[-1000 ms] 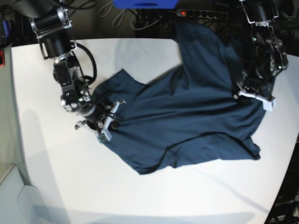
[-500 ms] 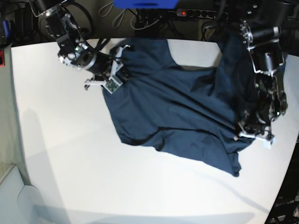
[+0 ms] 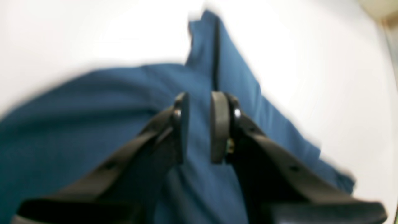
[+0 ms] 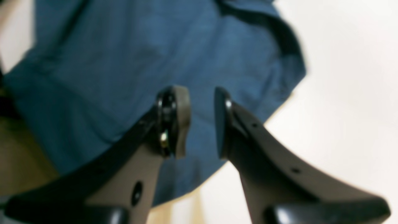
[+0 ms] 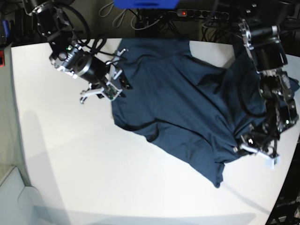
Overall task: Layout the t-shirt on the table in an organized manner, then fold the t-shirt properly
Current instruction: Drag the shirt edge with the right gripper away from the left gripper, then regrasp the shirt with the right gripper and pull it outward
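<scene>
The dark navy t-shirt (image 5: 187,103) lies stretched across the white table (image 5: 93,178), from the far middle down to the front right. At its far-left edge my right gripper (image 5: 115,82) pinches the cloth. In the right wrist view the gripper (image 4: 202,121) has blue t-shirt (image 4: 124,56) bunched between its narrowly parted pads. My left gripper (image 5: 255,147) grips the shirt's near-right edge. The blurred left wrist view shows that gripper (image 3: 200,124) with a fold of t-shirt (image 3: 77,118) running up between the pads. The neck label is not visible.
A power strip (image 5: 201,14) with a red light, cables and a blue object (image 5: 145,3) sit beyond the table's far edge. The curved table edge runs close to the left gripper at the right. A pale grey object (image 5: 14,197) is at the lower left.
The right gripper carried its shirt edge from the table's middle-left to the far left. The left gripper pulled its edge toward the front right. The shirt has been drawn out flatter between them.
</scene>
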Robot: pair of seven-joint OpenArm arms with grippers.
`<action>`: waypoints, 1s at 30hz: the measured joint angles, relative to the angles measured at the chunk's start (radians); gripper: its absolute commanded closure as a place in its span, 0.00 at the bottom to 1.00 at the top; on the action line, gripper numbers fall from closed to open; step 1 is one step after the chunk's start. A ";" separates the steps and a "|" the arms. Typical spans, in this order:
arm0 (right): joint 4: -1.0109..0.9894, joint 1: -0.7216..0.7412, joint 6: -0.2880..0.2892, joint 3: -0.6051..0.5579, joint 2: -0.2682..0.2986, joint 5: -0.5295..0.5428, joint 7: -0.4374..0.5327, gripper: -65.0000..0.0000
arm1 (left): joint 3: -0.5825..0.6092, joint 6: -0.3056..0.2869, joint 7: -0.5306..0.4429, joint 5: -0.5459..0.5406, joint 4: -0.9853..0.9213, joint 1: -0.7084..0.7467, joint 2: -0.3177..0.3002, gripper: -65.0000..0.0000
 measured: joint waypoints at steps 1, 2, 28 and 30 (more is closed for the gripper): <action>-0.014 0.025 0.000 -0.001 -0.003 0.001 0.013 0.78 | -0.022 0.000 0.027 0.002 0.045 0.045 0.026 0.82; -0.040 0.056 -0.001 -0.003 -0.011 0.003 0.016 0.78 | -0.040 -0.001 0.044 0.000 0.085 0.098 0.054 0.82; -0.300 0.057 -0.010 -0.148 -0.121 0.007 0.057 0.78 | -0.076 0.000 -0.172 0.009 -0.204 0.116 -0.147 0.81; -0.249 0.024 -0.005 -0.169 -0.117 0.000 0.023 0.78 | -0.076 -0.001 -0.163 0.009 -0.228 0.064 -0.156 0.81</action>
